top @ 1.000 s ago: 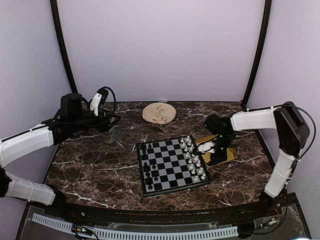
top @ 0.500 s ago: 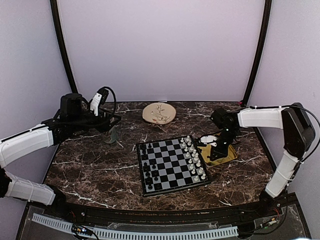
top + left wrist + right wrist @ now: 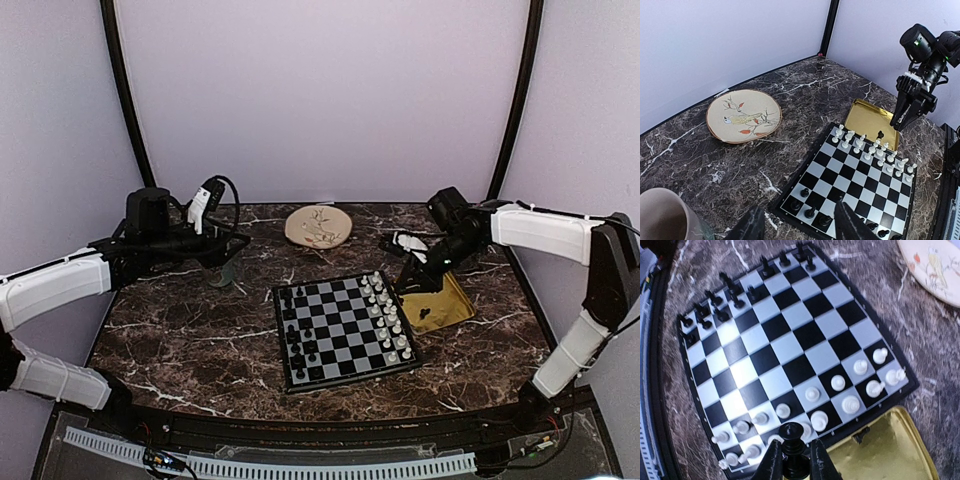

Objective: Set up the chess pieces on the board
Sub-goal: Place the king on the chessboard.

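Observation:
The board [image 3: 340,330] lies mid-table, with black chess pieces [image 3: 297,335] along its left side and white pieces [image 3: 388,315] along its right. My right gripper [image 3: 416,278] hangs above the yellow tray's near-board edge, shut on a black chess piece [image 3: 796,440]; its fingers [image 3: 771,465] clamp the piece's base over the board's white-piece edge [image 3: 785,355]. One more black piece [image 3: 424,313] stands in the tray and also shows in the right wrist view [image 3: 858,436]. My left gripper [image 3: 800,227] is open and empty, high over the table to the left of the board.
A yellow tray [image 3: 450,305] sits just right of the board. A round plate with a bird picture [image 3: 318,226] lies behind the board. A grey-green cup [image 3: 228,274] stands at the left, beside my left gripper.
My right gripper has risen from the yellow tray and swung back and up with a black piece in it. The left arm has hardly moved.

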You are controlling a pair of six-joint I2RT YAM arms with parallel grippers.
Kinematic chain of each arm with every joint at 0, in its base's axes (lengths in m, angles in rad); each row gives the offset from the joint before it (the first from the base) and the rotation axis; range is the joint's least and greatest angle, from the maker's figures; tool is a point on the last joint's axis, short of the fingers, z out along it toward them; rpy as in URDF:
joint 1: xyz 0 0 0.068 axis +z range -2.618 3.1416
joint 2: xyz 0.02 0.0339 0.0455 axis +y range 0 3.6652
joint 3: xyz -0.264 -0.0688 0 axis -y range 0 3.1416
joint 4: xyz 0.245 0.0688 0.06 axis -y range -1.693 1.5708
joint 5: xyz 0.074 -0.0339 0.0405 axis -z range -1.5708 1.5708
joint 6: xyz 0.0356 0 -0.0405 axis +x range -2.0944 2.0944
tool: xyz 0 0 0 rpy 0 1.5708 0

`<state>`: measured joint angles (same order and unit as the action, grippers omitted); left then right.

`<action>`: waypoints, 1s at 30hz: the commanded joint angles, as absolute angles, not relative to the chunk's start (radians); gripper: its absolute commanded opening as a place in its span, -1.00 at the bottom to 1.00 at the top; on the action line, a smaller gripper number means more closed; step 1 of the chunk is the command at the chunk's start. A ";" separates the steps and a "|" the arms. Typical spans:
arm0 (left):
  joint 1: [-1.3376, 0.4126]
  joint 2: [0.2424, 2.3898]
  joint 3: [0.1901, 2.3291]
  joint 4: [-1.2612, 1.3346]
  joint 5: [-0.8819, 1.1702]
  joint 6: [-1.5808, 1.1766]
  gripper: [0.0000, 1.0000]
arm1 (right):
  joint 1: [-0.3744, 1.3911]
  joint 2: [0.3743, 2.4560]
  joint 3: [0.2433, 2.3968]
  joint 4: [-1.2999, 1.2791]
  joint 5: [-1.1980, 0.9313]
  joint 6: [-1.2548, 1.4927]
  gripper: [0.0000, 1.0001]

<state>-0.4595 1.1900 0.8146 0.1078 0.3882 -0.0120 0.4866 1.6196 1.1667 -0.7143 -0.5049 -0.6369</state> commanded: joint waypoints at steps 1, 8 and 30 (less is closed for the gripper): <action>-0.468 1.198 0.828 0.149 0.410 -0.020 -0.01 | 0.523 1.584 1.195 -0.551 -0.709 -0.539 -0.68; -0.473 1.187 0.824 0.155 0.363 -0.010 -0.01 | 0.625 1.675 1.107 -0.160 -0.791 -0.346 -0.67; -0.477 1.206 0.813 0.166 0.368 -0.008 -0.01 | 0.732 1.934 1.039 0.237 -0.625 -0.047 -0.60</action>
